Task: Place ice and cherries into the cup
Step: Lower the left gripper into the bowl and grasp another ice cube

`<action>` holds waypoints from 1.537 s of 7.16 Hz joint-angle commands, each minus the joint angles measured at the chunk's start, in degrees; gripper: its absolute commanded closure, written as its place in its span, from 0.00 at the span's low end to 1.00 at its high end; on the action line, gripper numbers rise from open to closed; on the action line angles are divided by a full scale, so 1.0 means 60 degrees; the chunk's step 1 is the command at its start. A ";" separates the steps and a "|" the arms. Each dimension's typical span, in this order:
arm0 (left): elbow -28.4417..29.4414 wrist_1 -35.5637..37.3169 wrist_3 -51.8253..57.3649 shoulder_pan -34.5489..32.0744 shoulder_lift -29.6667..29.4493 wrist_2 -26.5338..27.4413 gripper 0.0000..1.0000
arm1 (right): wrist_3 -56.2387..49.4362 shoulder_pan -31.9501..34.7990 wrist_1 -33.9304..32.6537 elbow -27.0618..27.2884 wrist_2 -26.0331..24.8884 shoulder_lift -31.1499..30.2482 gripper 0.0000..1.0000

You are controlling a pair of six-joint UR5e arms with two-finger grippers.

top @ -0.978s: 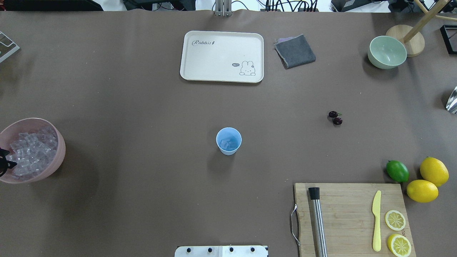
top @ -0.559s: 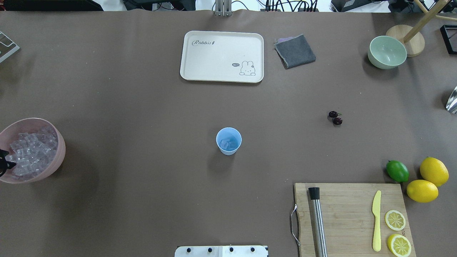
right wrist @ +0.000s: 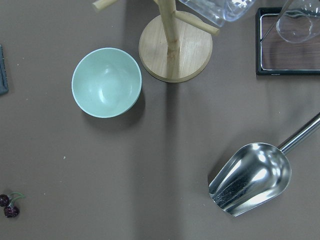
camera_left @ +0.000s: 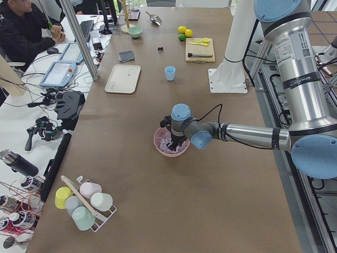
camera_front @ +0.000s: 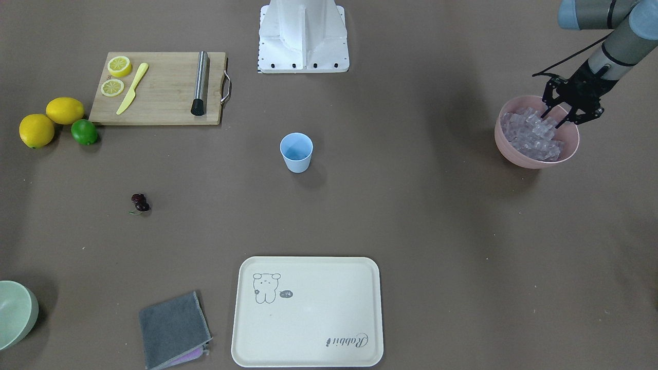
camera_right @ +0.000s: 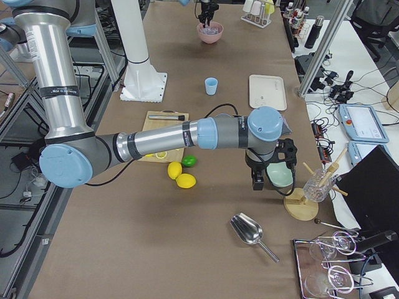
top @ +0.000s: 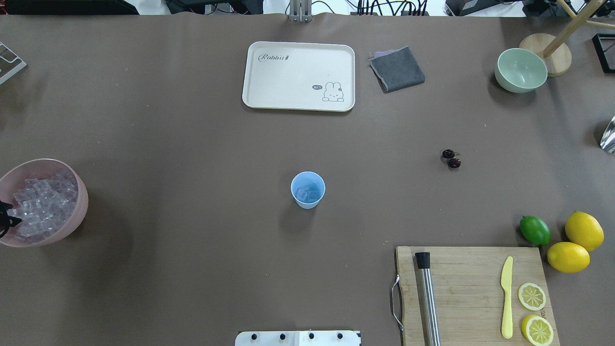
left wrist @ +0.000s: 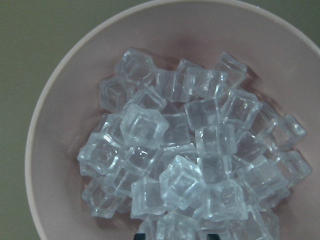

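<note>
The light blue cup (top: 307, 190) stands upright mid-table with a few ice cubes (top: 306, 194) inside; it also shows in the front view (camera_front: 296, 151). The pink bowl (camera_front: 534, 162) holds many clear ice cubes (left wrist: 190, 150). My left gripper (camera_front: 556, 119) is open, its fingers down among the cubes at the bowl's robot-side rim; only its tips show in the left wrist view (left wrist: 175, 236). The dark cherries (top: 451, 158) lie on the table to the right of the cup, also in the right wrist view (right wrist: 9, 205). My right gripper (camera_right: 259, 180) hovers by the pale green bowl (right wrist: 106, 82); it is open.
A cream tray (top: 299, 76) and a grey cloth (top: 397, 68) lie at the far side. A cutting board (top: 471, 293) carries a metal muddler, a yellow knife and lemon slices. A lime (top: 534, 230) and two lemons (top: 576, 242) lie beside it. A metal scoop (right wrist: 252, 177) and a wooden stand (right wrist: 175, 47) are at the right end.
My left gripper has stayed at the pink bowl's edge. The cup, cherries and everything else have not moved.
</note>
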 commanded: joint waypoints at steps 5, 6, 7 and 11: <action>-0.0017 -0.0149 0.0014 -0.0247 -0.0003 -0.0711 1.00 | 0.0015 0.0199 -0.0048 0.0263 0.0044 -0.0126 0.00; -0.0031 -0.0091 0.0696 -0.1076 -0.0003 -0.1182 1.00 | 0.0015 0.0199 -0.0062 0.0336 0.0044 -0.0155 0.00; -0.0061 -0.0076 0.1022 -0.1519 -0.0018 -0.1505 1.00 | 0.0015 0.0185 -0.0062 0.0351 0.0044 -0.0170 0.00; -0.0132 -0.0090 -0.0386 -0.2647 -0.1111 -0.1523 1.00 | 0.0015 0.0185 -0.0062 0.0846 0.0059 -0.0592 0.00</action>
